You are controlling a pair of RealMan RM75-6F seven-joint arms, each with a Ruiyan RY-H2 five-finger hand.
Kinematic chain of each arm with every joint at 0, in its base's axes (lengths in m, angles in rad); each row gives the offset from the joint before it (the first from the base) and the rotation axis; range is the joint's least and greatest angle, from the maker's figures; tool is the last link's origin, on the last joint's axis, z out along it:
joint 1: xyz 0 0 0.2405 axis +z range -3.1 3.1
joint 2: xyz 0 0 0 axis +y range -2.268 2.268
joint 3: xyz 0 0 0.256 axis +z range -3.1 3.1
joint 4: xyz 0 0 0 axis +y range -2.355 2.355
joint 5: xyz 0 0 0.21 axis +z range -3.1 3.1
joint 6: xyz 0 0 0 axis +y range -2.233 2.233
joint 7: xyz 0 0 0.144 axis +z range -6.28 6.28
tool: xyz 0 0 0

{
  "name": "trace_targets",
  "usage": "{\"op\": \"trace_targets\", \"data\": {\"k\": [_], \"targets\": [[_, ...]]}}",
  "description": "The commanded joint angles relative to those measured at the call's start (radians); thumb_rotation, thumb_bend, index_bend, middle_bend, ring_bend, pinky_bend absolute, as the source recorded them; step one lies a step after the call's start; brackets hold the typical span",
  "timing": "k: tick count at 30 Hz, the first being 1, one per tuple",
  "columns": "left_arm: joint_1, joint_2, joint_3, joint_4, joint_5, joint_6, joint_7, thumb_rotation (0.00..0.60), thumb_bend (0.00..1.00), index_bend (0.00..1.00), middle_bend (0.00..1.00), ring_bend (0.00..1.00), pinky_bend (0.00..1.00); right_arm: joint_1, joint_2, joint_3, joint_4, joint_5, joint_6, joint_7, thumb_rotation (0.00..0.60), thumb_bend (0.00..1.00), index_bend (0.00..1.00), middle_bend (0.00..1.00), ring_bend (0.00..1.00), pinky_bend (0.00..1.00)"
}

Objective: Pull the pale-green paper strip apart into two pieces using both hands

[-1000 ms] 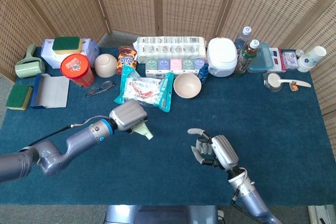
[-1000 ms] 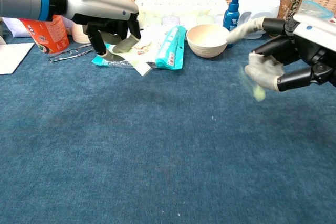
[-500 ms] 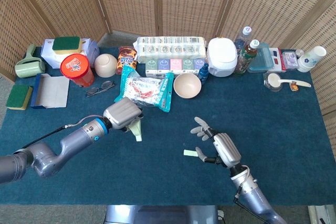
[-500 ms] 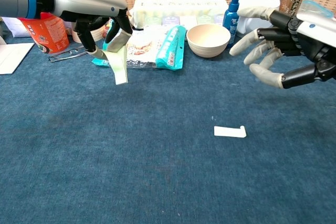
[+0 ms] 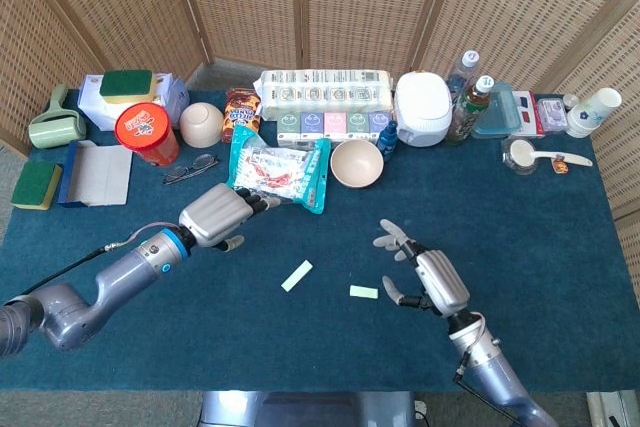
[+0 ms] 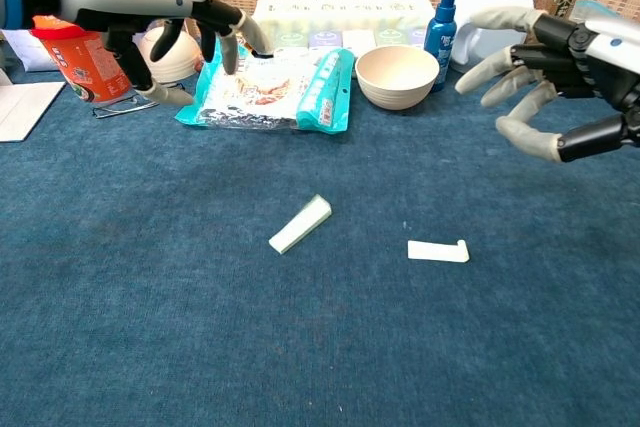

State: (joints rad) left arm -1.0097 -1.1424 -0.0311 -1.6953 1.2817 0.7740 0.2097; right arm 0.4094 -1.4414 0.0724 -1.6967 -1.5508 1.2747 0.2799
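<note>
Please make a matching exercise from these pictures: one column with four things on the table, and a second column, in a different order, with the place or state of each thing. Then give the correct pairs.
Things
1. longer pale-green paper piece
2. shorter pale-green paper piece
3. left hand
4. beige round bowl

Places or states
A. lies flat with one end curled up, nearer the right hand
B. stands upright beside the blue spray bottle
C. lies at a slant on the blue cloth, left of the other piece
D. open, holds nothing, above the clear snack bag

Pairs: 1-C, 2-A, 3-D, 4-B
</note>
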Motion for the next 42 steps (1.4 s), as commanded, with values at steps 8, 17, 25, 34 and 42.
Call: {"op": "trace_targets", "data": {"k": [8, 17, 25, 34, 42], "targets": [[0.133, 0.082, 0.014, -0.092, 0.04, 0.177, -0.015, 0.6, 0.3, 0.13, 0.29, 0.3, 0.5, -0.01, 0.051, 0.011, 0.011, 0.013, 0.012, -0.021, 0.6, 0.47, 0.02, 0.29, 0.24, 0.36], [0.336, 0.184, 0.091, -0.206, 0.071, 0.382, -0.02, 0.6, 0.3, 0.15, 0.29, 0.3, 0.5, -0.035, 0.098, 0.017, 0.015, 0.04, 0.035, -0.123, 0.6, 0.47, 0.05, 0.27, 0.21, 0.32], [0.518, 0.225, 0.172, -0.218, 0.113, 0.551, -0.013, 0.6, 0.3, 0.18, 0.29, 0.3, 0.5, -0.09, 0.123, 0.003, 0.015, 0.065, 0.098, -0.289, 0.6, 0.47, 0.07, 0.27, 0.18, 0.28], [0.727, 0.177, 0.228, -0.157, 0.157, 0.745, -0.045, 0.6, 0.3, 0.19, 0.29, 0.3, 0.49, -0.154, 0.143, -0.016, -0.009, 0.06, 0.184, -0.434, 0.6, 0.47, 0.14, 0.28, 0.18, 0.27], [0.866, 0.129, 0.224, -0.093, 0.221, 0.879, -0.069, 0.6, 0.3, 0.19, 0.29, 0.3, 0.49, -0.202, 0.157, -0.04, -0.041, 0.032, 0.227, -0.479, 0.6, 0.47, 0.15, 0.28, 0.18, 0.26]]}}
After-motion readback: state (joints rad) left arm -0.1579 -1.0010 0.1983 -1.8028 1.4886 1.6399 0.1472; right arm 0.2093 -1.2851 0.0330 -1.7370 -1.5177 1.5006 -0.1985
